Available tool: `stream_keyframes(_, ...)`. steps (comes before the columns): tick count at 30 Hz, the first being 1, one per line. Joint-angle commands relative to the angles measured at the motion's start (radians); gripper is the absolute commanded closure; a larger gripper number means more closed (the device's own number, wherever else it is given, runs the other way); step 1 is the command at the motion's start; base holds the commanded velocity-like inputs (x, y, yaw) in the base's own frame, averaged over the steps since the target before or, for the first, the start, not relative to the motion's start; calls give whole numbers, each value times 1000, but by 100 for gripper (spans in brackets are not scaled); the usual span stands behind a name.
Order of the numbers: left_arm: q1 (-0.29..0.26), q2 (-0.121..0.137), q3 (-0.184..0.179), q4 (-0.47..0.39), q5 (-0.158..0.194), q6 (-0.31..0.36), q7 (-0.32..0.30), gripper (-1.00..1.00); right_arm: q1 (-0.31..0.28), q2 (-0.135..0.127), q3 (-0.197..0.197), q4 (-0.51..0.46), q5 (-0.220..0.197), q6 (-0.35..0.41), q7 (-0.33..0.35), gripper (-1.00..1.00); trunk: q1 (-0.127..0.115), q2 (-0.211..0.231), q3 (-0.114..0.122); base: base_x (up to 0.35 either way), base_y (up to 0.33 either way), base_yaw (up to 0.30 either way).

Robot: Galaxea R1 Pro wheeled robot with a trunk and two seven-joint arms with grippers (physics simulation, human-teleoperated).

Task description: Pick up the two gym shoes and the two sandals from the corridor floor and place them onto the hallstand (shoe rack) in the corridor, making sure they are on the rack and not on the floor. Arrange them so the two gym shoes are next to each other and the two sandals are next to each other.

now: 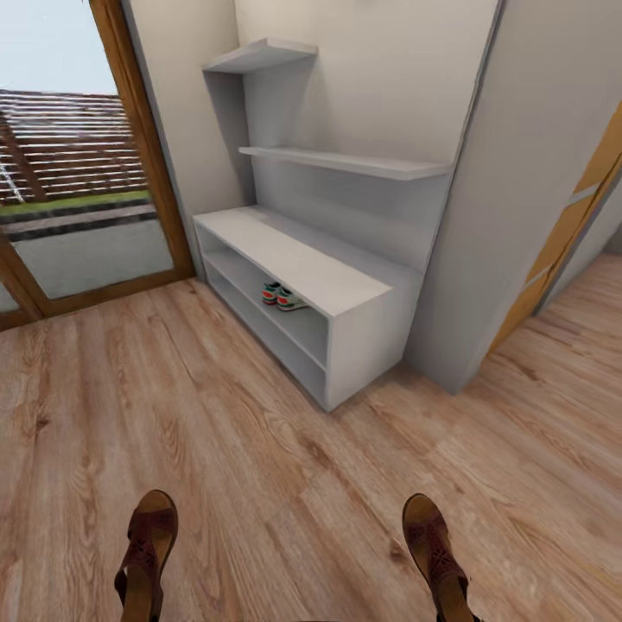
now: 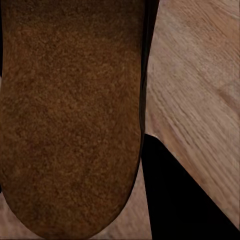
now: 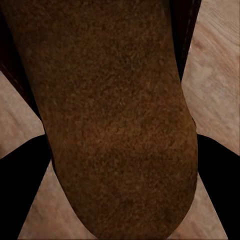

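Two brown sandals reach in from the near edge of the head view, one at the left (image 1: pixel 149 544) and one at the right (image 1: pixel 432 549), above the wood-plank corridor floor (image 1: pixel 276 449). The left wrist view shows a fuzzy brown sandal sole (image 2: pixel 70 110) pressed close, with my left gripper (image 2: pixel 75 190) shut on it and a dark finger (image 2: pixel 172 200) beside it. My right gripper (image 3: pixel 120 170) is shut on the other sandal's sole (image 3: pixel 115 100), a dark finger (image 3: pixel 22 172) on each side. Both gym shoes (image 1: pixel 282 296) sit side by side on the upper open shelf of the pale-grey hallstand (image 1: pixel 285 250).
A glass door with a wooden frame (image 1: pixel 151 147) stands left of the hallstand. A grey wall corner (image 1: pixel 471 259) juts out at its right, with a wooden door frame (image 1: pixel 561 242) beyond. Two wall shelves (image 1: pixel 345 161) hang above the bench top.
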Motion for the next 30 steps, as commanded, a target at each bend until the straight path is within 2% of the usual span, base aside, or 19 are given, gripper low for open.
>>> stream_keyframes(1, 0, 0, 2, 0, 2, -1, -8, 100, -1, 1, -9, -2, 1, -3, 10, 100, 0, 0, 0, 0, 308, 273)
stream_keyframes(21, 0, 0, 2, 0, 2, 0, -8, 100, 0, 1, -9, -2, 1, -3, 10, 100, 0, 0, 15, 4, 309, 269)
stream_keyframes(30, 0, 0, 2, 0, 1, 0, -8, 100, -1, 1, -10, -2, 1, -3, 10, 100, 0, 0, 22, 145, 318, 254)
